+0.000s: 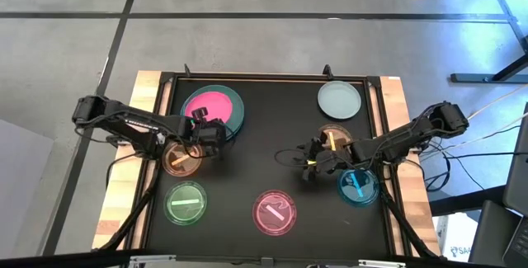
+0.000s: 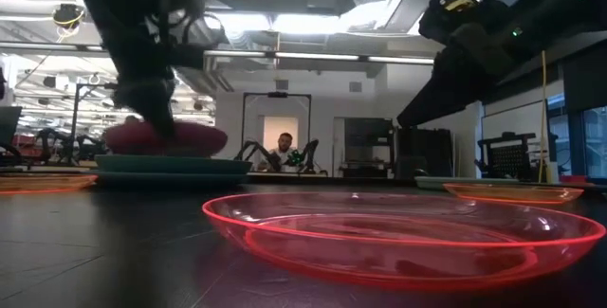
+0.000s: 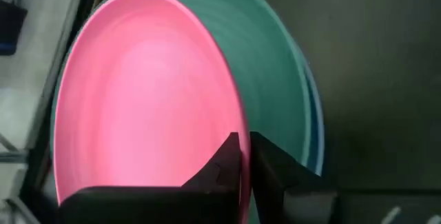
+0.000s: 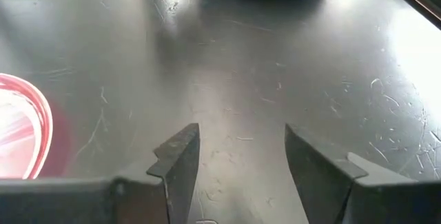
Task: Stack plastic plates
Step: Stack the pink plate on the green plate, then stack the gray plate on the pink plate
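An opaque pink plate (image 1: 208,105) lies on a teal plate (image 1: 233,111), with a blue plate (image 3: 317,134) under both, at the table's far left. My left gripper (image 1: 204,133) is at the stack's near edge, shut on the pink plate (image 3: 145,93). A pale mint plate (image 1: 340,99) sits far right. The translucent plates lie singly on the table: orange (image 1: 181,159), green (image 1: 187,202), pink (image 1: 274,212), blue (image 1: 360,185) and brown (image 1: 334,136). My right gripper (image 1: 307,167) is open over bare table (image 4: 234,79), between the brown and pink translucent plates. My left gripper pinches the pink plate's rim (image 3: 238,156) on its near side, one finger (image 3: 213,172) over the plate's inside and the other (image 3: 275,165) outside it, above the teal plate (image 3: 275,79). The fingers come slanting down from the near side. The pink plate (image 2: 166,137) sits over the teal plate (image 2: 171,166); whether it is lifted clear I cannot tell.
Wooden strips (image 1: 148,86) border the black table top on both sides. Cables (image 1: 289,154) run near the right gripper. Bare table lies in the middle (image 1: 272,128). In the low view the translucent pink plate (image 2: 398,237) fills the foreground, and a person (image 2: 282,145) sits far behind.
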Controlling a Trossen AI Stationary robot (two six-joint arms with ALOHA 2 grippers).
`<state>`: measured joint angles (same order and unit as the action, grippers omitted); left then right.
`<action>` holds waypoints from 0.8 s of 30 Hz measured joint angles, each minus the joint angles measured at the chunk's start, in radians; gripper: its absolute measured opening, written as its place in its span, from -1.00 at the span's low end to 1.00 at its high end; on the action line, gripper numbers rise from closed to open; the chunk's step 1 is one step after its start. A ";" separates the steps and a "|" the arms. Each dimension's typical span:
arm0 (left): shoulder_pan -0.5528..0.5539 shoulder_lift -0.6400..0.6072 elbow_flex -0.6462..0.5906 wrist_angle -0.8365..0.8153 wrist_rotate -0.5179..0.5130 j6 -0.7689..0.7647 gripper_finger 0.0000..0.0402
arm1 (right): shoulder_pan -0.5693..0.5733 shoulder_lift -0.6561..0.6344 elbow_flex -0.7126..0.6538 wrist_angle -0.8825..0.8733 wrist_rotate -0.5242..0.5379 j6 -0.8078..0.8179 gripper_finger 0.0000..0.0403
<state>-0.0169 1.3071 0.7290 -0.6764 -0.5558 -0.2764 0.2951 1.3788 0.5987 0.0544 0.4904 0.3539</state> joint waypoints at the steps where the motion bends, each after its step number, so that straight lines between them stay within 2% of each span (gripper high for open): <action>1: 0.009 0.000 -0.021 0.039 0.004 0.006 -0.94 | 0.000 0.000 0.000 0.001 0.000 -0.003 0.02; 6: 0.054 0.000 -0.076 0.132 0.075 0.027 -0.86 | 0.000 0.000 0.000 0.001 0.000 -0.019 0.02; 13: 0.090 0.000 -0.076 0.157 0.194 0.052 -0.49 | -0.001 0.000 0.000 0.000 0.003 -0.022 0.02; 16: 0.079 -0.014 -0.055 0.146 0.234 0.069 -0.38 | -0.001 0.000 0.000 -0.001 0.028 -0.025 0.02; 19: 0.036 -0.051 -0.053 0.181 0.239 0.069 -0.35 | -0.018 -0.001 0.000 -0.004 0.061 -0.046 0.02; 21: 0.001 -0.079 -0.071 0.256 0.244 0.069 -0.35 | -0.047 -0.010 0.000 -0.010 0.059 -0.047 0.02; 24: -0.057 -0.102 -0.149 0.502 0.266 0.083 -0.36 | -0.115 -0.029 0.001 -0.056 0.058 -0.047 0.02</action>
<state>-0.0741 1.2056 0.5796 -0.1742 -0.2898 -0.1931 0.1803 1.3498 0.5995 -0.0019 0.5480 0.3073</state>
